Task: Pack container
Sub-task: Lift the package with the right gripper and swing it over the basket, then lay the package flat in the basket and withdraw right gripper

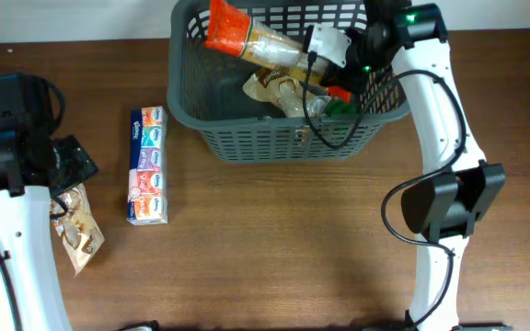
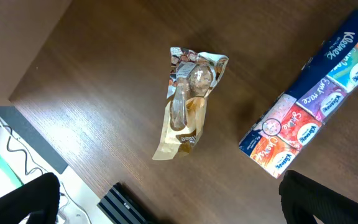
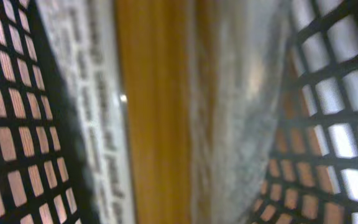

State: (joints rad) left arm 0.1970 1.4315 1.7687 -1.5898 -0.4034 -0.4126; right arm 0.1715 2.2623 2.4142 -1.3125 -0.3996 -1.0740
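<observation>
Near: left gripper [image 2: 173, 202] jaws wide apart above snack packet [image 2: 188, 102], print unreadable, unpacked on tabletop [image 1: 293, 244] | beside: tissue multipack [image 2: 309, 106] marked "Kleenex", also left to pack | far: container [image 1: 283, 142] holds several packets; right gripper [image 1: 318, 46] jaws clamped on long orange-topped packet [image 1: 247, 39] inside it, print blurred.

On the multipack of tissues [image 2: 309, 102] under my left wrist I read "Kleenex" on the blue wrappers. The print on the packet at my right wrist seems too blurred to read.
</observation>
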